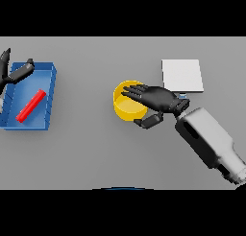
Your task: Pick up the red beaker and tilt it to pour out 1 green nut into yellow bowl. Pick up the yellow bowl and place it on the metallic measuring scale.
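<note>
- the yellow bowl (126,108) sits near the middle of the table, upright. i can't make out a nut inside it.
- the right hand (156,99) comes in from about four o'clock and lies over the bowl's right rim, fingers spread across the top and thumb dropped outside the wall at the bowl's five o'clock. it looks open still, not yet a pinch on the rim, the sort of hold you'd take to lift the bowl.
- the metallic measuring scale (182,76) is a pale square slab at the bowl's two o'clock, just beside the hand, so the carry would be short.
- off at nine o'clock, a blue tray (50,90) holds a red bar-shaped thing (31,105), lying slantwise. it may be the beaker.
- the left hand (15,73) hovers at the tray's far-left corner, fingers loose, holding nothing.
</note>
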`<control>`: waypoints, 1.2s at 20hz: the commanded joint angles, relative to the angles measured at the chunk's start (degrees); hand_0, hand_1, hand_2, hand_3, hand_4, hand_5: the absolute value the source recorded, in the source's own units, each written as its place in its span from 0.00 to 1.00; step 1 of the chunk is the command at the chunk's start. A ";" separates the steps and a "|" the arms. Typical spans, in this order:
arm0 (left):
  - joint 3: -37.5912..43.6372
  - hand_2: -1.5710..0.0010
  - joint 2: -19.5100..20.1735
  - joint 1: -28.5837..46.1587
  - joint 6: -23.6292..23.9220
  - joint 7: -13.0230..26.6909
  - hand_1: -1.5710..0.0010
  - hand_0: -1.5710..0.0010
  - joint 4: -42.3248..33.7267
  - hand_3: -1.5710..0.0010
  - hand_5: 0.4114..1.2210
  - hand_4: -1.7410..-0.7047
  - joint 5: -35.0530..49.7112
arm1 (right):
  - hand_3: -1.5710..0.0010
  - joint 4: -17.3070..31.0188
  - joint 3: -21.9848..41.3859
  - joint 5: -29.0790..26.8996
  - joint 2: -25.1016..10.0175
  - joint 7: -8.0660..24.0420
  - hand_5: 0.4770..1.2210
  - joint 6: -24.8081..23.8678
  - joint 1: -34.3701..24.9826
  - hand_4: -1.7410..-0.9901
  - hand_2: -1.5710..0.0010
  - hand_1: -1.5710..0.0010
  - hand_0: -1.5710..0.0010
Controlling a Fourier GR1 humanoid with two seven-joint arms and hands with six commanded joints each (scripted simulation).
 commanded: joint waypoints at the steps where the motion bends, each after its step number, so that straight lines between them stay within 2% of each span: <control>1: 0.11 1.00 -0.03 -0.31 -0.46 -0.50 1.00 1.00 0.63 1.00 0.39 0.91 0.04 | 1.00 1.40 0.16 0.10 0.60 0.66 0.28 0.45 -1.02 0.66 1.00 1.00 1.00; 6: 0.01 1.00 0.81 0.59 -0.84 -0.74 1.00 1.00 -0.61 1.00 0.40 0.91 0.32 | 1.00 5.93 2.72 1.40 2.36 0.25 0.26 2.58 -3.64 0.61 1.00 1.00 1.00; 10: -0.20 1.00 0.23 0.02 -0.53 -0.06 1.00 1.00 -0.57 1.00 0.40 0.91 0.11 | 1.00 8.49 3.70 2.25 2.15 0.11 0.26 4.00 -5.53 0.58 1.00 1.00 1.00; 12: 0.14 1.00 0.53 0.24 -0.75 -0.81 1.00 1.00 0.35 1.00 0.40 0.91 0.16 | 1.00 8.62 4.94 2.98 1.97 -0.29 0.29 4.89 -5.54 0.58 1.00 1.00 1.00; 15: 0.38 1.00 0.56 -0.12 -0.85 -0.96 1.00 1.00 0.34 1.00 0.39 0.91 0.32 | 0.99 8.43 5.41 3.30 2.65 0.84 0.34 5.46 -5.82 0.58 1.00 1.00 1.00; 17: 0.14 1.00 0.54 0.01 -0.91 -1.33 1.00 1.00 0.29 1.00 0.39 0.92 0.10 | 0.94 9.08 5.60 3.67 3.26 2.61 0.41 6.07 -6.60 0.54 0.96 0.97 0.99; 18: 0.37 1.00 0.47 -0.32 -0.95 -1.30 1.00 1.00 0.36 1.00 0.39 0.92 0.29 | 0.90 8.68 6.02 4.08 3.23 2.94 0.46 6.27 -6.76 0.50 0.91 0.93 0.94; 19: 0.27 1.00 0.50 -0.31 -0.77 -1.14 1.00 1.00 0.13 1.00 0.38 0.91 0.16 | 0.84 8.69 6.49 4.47 2.92 1.93 0.57 5.95 -6.59 0.47 0.85 0.85 0.84; 20: 0.24 1.00 0.11 -0.49 -0.82 -1.22 1.00 1.00 0.60 1.00 0.38 0.91 0.16 | 0.77 9.42 6.77 4.55 3.00 0.88 0.66 5.96 -6.64 0.42 0.75 0.72 0.68; 21: 0.63 1.00 0.61 -0.20 -0.84 -1.79 1.00 1.00 0.47 1.00 0.39 0.91 0.37 | 0.70 8.94 6.94 4.46 2.77 1.16 0.72 6.63 -6.34 0.34 0.60 0.58 0.54; 23: 0.83 1.00 0.85 -0.27 -0.34 -0.77 1.00 1.00 -0.21 1.00 0.39 0.91 0.57 | 0.56 9.20 7.16 3.61 2.55 0.80 0.82 8.79 -6.97 0.23 0.39 0.37 0.35; 24: 0.40 1.00 0.54 -0.14 -0.19 -0.73 1.00 1.00 -0.82 1.00 0.39 0.91 0.37 | 0.45 9.59 7.17 3.23 2.51 0.61 0.86 9.32 -7.13 0.18 0.31 0.30 0.28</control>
